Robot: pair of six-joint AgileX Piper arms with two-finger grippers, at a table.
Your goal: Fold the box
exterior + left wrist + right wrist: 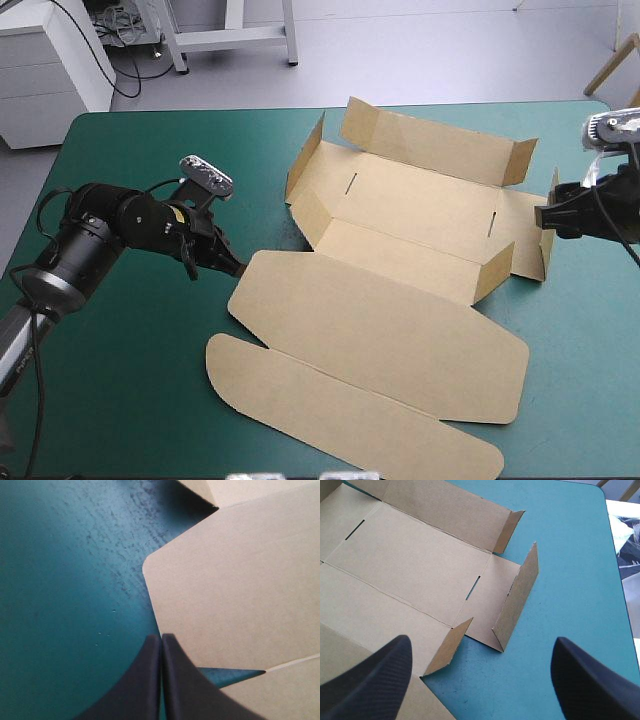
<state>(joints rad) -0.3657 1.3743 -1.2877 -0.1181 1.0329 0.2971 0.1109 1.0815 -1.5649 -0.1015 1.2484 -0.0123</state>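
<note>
One box [420,215], lid flat. Two claws: left claw [161,639] clenched at lid edge, right claw [481,645] released near end wall.

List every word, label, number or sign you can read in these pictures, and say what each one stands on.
There is no text to read in any view.
The box is plain brown board, with no print, label or sticker on the faces that show.
The teal-green cover carries no markings.
The left hand and the right hand show no lettering.
</note>
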